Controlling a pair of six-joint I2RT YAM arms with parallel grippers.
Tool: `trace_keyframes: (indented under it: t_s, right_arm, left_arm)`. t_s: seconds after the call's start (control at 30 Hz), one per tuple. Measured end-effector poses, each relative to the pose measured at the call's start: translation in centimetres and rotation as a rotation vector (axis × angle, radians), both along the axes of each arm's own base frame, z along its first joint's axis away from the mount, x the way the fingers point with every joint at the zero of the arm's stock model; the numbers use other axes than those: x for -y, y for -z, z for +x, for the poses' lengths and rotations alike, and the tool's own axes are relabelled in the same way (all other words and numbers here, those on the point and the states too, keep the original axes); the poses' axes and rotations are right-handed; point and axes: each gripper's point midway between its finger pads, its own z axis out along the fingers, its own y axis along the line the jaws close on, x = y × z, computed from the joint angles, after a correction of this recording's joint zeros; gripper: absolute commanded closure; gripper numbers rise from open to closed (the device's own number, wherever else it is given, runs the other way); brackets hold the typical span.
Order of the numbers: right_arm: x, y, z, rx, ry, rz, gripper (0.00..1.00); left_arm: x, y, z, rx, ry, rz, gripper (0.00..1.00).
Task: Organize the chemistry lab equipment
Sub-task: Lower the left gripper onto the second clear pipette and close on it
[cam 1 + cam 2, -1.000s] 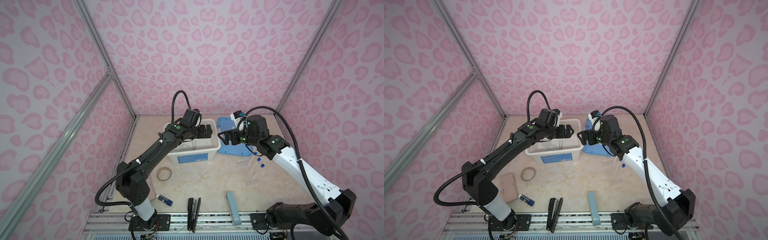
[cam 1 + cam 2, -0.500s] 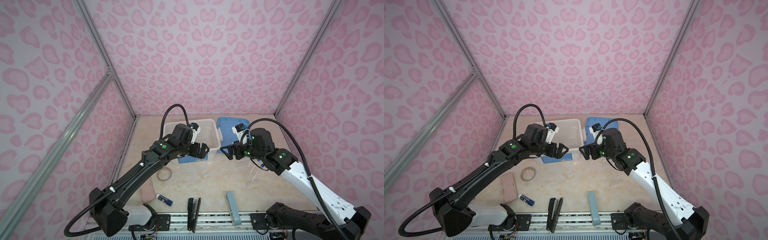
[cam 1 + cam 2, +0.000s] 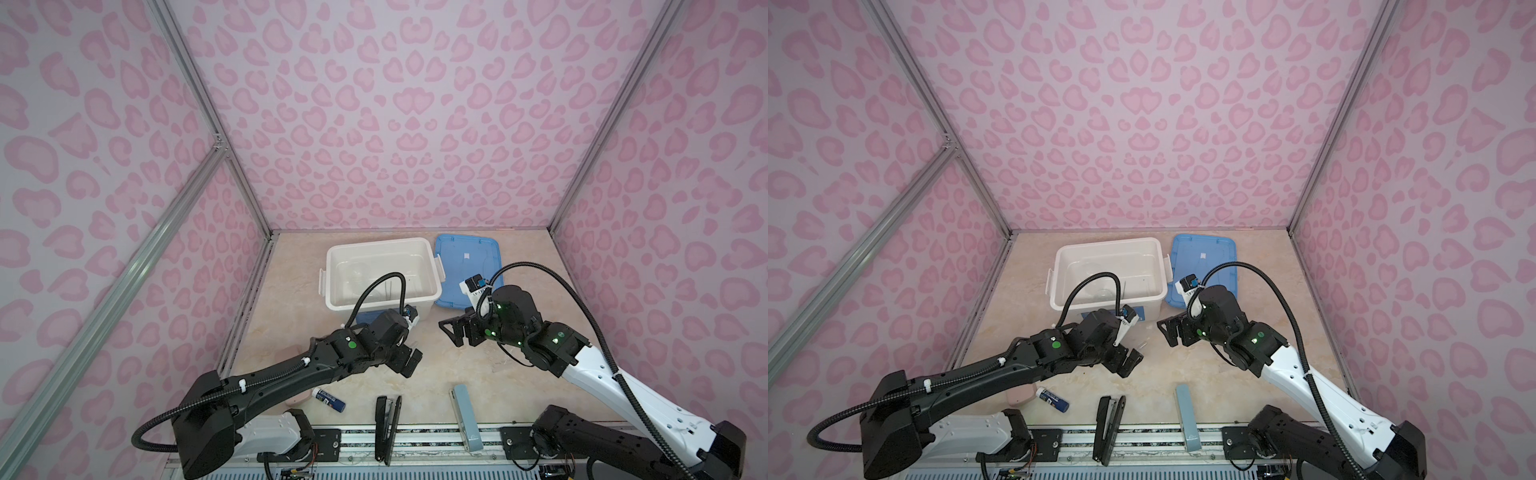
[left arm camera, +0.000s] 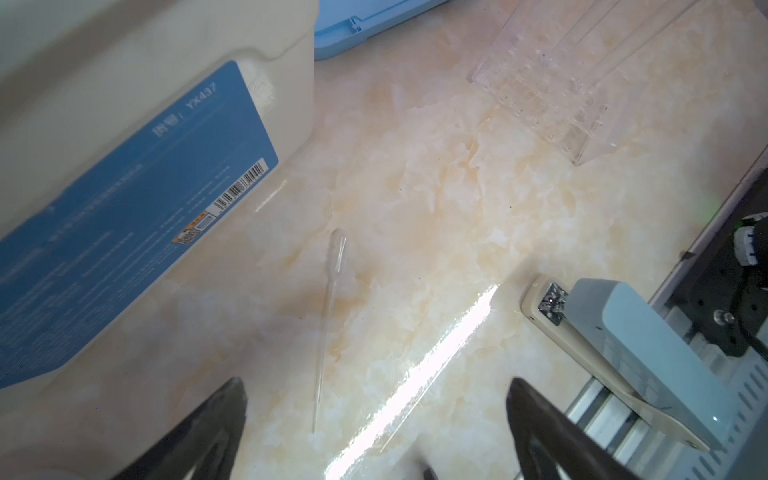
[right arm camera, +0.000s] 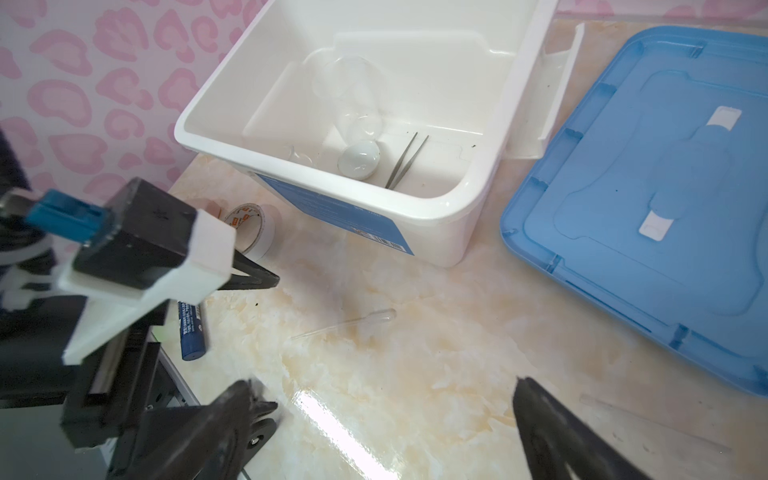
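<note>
A clear dropper [image 4: 332, 286] lies on the marble table just in front of the white bin [image 3: 432, 286]; it also shows in the right wrist view [image 5: 353, 321]. My left gripper [image 3: 409, 361] hangs open low over the table, the dropper on the table below its fingers [image 4: 374, 382]. My right gripper [image 3: 455, 332] is open and empty, facing the left one across the dropper [image 5: 384, 382]. In the bin lie a clear round dish [image 5: 345, 79], a little beaker [image 5: 359, 124], a small white dish [image 5: 358, 160] and tweezers [image 5: 405, 162]. A clear rack [image 4: 548, 70] lies on the table.
The bin's blue lid [image 3: 465, 266] lies flat to its right. A tape roll [image 5: 253, 226] and a blue glue stick [image 3: 328, 399] sit at the left front. A black stapler [image 3: 386, 428] and a pale-blue stapler [image 3: 465, 415] lie at the front edge.
Both arms have drawn back from the bin toward the front and come down over the table. The left gripper has left the bin. Both grippers stayed open.
</note>
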Motion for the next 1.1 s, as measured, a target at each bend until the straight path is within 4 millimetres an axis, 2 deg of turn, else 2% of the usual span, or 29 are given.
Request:
trace_keyframes:
  t_s: [0.07, 0.2, 0.27, 0.33, 0.57, 0.6, 0.83, 0.93, 1.1]
  right_arm:
    - [0.2, 0.3, 0.0, 0.001, 0.013, 0.0, 0.01]
    - [0.5, 0.8, -0.1, 0.002, 0.026, -0.002, 0.01]
    - [0.7, 1.2, -0.3, -0.001, 0.03, -0.009, 0.01]
    - [0.8, 1.6, -0.3, -0.004, 0.034, -0.016, 0.01]
    - [1.0, 2.5, -0.5, -0.018, 0.036, -0.031, 0.02]
    - [1.0, 2.6, -0.6, -0.019, 0.036, -0.032, 0.01]
    - [1.1, 2.7, -0.6, -0.022, 0.043, -0.031, 0.01]
    - [1.1, 2.6, -0.6, -0.02, 0.042, -0.029, 0.01]
    - [1.3, 2.6, -0.7, -0.014, 0.047, -0.028, 0.01]
  left_arm:
    - [0.0, 1.4, 0.1, -0.002, -0.005, 0.022, 0.03]
    - [0.5, 3.0, 0.5, 0.004, -0.015, 0.017, 0.17]
    - [0.7, 4.1, 0.6, 0.001, -0.014, 0.021, 0.19]
    - [0.9, 5.0, 0.7, -0.002, -0.01, 0.029, 0.26]
    - [2.2, 7.3, 1.3, -0.006, 0.017, 0.041, 0.39]
    - [2.2, 7.5, 1.4, -0.005, 0.016, 0.045, 0.42]
    - [2.7, 8.3, 2.4, 0.027, 0.011, 0.058, 0.45]
    - [2.9, 8.6, 2.9, 0.036, 0.001, 0.072, 0.54]
    - [2.9, 9.0, 3.6, 0.057, -0.02, 0.073, 0.55]
